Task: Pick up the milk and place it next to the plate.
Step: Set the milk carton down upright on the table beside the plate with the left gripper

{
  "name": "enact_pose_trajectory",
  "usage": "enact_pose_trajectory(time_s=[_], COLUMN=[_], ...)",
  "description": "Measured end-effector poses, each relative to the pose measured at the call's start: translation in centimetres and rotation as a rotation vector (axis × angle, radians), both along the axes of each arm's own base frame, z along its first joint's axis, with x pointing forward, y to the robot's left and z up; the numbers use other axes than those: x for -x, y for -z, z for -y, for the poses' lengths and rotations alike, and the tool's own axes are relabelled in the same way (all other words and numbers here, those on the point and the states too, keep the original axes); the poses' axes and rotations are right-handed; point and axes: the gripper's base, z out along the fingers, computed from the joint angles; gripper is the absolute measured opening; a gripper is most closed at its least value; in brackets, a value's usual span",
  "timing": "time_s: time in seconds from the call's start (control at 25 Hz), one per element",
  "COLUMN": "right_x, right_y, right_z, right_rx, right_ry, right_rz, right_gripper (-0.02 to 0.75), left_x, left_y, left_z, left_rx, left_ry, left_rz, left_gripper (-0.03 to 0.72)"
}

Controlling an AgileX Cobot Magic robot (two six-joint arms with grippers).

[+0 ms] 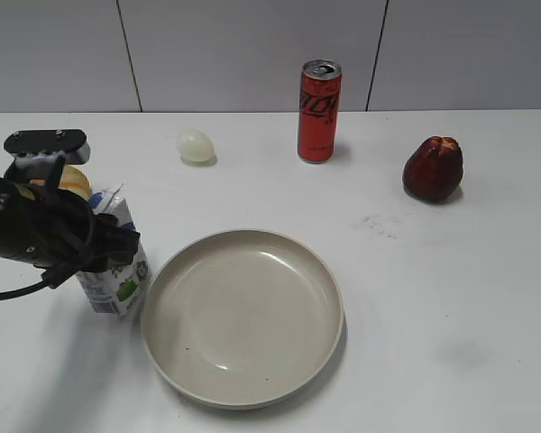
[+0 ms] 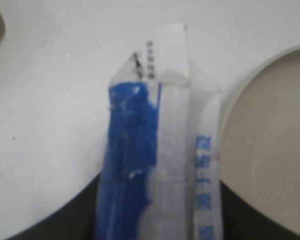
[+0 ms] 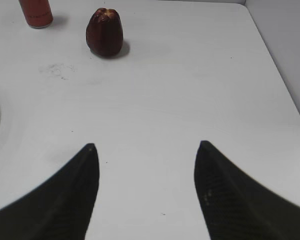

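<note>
Nearest the exterior camera, the plate (image 1: 243, 316) lies low on the white bench (image 1: 451, 298), a wide, shallow, beige-cream round with a smooth glazed look and a raised rim. Just left of it, apparently on the bench, stands the milk (image 1: 115, 271), a small waxy carton with a folded blue gable and green at its foot, close to the rim but seemingly not touching. The left hand (image 1: 95, 245) wraps its upper part, seemingly clenched on it, likely to keep it upright while setting it down. The right hand (image 3: 146, 150) hovers released, fingers spread over bare bench, idle.
</note>
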Motion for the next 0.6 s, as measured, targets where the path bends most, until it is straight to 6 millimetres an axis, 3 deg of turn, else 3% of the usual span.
enact_pose_trajectory(time_s=[0.28, 0.6], right_x=[0.0, 0.0], right_y=[0.0, 0.0], right_z=[0.0, 0.0], right_rx=[0.0, 0.0], right_ry=[0.0, 0.0], right_rz=[0.0, 0.0], right_gripper=[0.459, 0.459], left_x=[-0.28, -0.14], left_y=[0.64, 0.69], left_z=[0.06, 0.12], left_rx=[0.013, 0.031], left_ry=[-0.038, -0.055], left_rz=[-0.012, -0.036], left_gripper=[0.348, 0.538])
